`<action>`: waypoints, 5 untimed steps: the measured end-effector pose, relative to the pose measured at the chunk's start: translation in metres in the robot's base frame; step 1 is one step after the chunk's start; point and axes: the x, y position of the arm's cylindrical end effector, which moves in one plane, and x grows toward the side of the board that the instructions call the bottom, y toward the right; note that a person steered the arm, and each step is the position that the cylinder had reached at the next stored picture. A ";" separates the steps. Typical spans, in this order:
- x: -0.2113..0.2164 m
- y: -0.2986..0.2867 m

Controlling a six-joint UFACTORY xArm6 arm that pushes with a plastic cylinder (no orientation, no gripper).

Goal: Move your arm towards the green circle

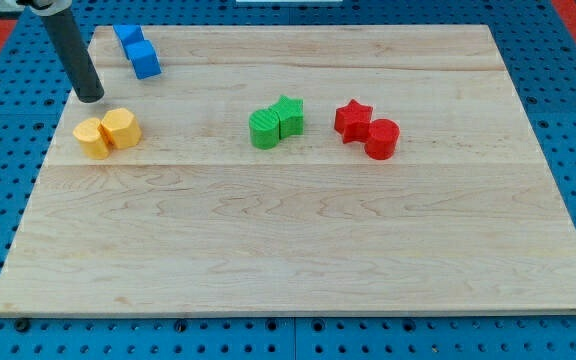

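My tip [90, 97] sits at the board's upper left, rod leaning up-left, touching nothing, just above two yellow blocks [108, 133]. Green circle [264, 130] lies mid-board, well to the right, touching a ridged green star [289, 116]. Pale wooden board [298, 250].

Green circle [265, 130]: a short ribbed cylinder, stood flat on the worktop [298, 240] near the middle, touching the green star [290, 116] on its upper-right side.
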 end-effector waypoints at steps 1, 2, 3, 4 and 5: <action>0.000 0.000; 0.000 0.000; -0.001 0.002; -0.009 0.052; -0.009 0.056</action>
